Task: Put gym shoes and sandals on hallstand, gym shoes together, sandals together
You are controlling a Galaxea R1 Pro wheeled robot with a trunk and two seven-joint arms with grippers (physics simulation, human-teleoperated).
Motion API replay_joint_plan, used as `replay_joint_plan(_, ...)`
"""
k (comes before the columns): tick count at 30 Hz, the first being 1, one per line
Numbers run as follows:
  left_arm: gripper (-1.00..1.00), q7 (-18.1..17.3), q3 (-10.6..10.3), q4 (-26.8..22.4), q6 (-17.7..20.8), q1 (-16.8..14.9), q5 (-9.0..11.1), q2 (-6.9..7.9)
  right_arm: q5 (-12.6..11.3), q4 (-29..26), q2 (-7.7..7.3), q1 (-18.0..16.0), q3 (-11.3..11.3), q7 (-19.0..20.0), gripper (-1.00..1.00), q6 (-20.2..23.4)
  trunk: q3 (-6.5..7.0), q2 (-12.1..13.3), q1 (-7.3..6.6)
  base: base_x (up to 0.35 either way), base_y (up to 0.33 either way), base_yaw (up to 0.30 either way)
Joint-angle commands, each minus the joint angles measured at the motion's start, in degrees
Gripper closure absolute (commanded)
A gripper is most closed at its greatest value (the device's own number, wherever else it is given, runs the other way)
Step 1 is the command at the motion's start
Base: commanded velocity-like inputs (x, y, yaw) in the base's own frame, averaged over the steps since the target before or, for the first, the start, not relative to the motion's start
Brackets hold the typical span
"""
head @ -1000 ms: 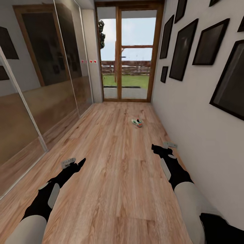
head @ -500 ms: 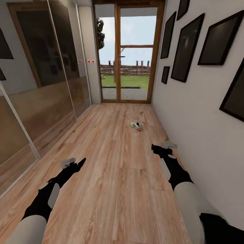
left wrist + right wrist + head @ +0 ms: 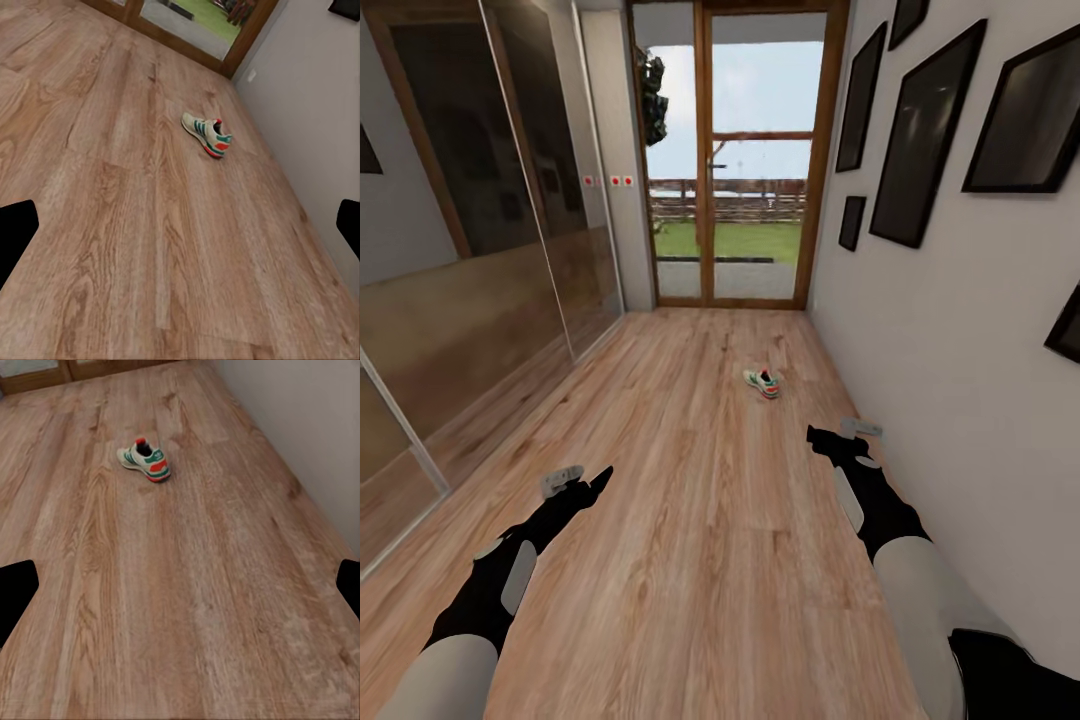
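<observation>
Head view: compared with a second ago the whole picture has shifted. The mirrored wardrobe doors [image 3: 470, 240] on the left and the framed pictures [image 3: 920, 130] on the right wall have slid outward, and the glass door [image 3: 730, 160] at the corridor's end looms a little larger. That reads as the camera rolling forward, not the things moving. One shoe [image 3: 763, 382] lies on the floor [image 3: 690, 560] ahead, near the right wall and short of the door, well apart from both arms. The left gripper [image 3: 575, 482] and right gripper [image 3: 843, 437] hang low over the planks in the same pose as before, holding nothing.

Left wrist view: the shoe [image 3: 207, 134] sits on its sole, toe toward the door, close to the right wall. The dark fingers [image 3: 15, 240] stand far apart at the frame's sides, so the jaws are spread wide with nothing between them.

Right wrist view: the shoe [image 3: 145, 461] shows its red-orange heel. The fingers [image 3: 15, 600] are likewise spread and empty.

The robot seems to be approaching for a first pickup, and the right arm looks the nearer one.
</observation>
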Motion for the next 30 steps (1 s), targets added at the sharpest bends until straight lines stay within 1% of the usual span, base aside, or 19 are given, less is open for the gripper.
replay_joint_plan(1,-1.0,-0.32,0.11,0.01,0.43,-0.05,0.51,-0.01,-0.25,-0.11,0.04,-0.01,-0.1,-0.11,-1.0,0.28,-0.06,-0.02,0.02,0.348,-0.07,0.0)
replay_joint_plan(30,-1.0,-0.32,0.11,0.01,0.43,-0.04,0.48,-0.01,-0.25,-0.11,0.02,0.01,-0.1,-0.1,-1.0,0.28,-0.06,-0.02,0.02,0.348,-0.066,0.0)
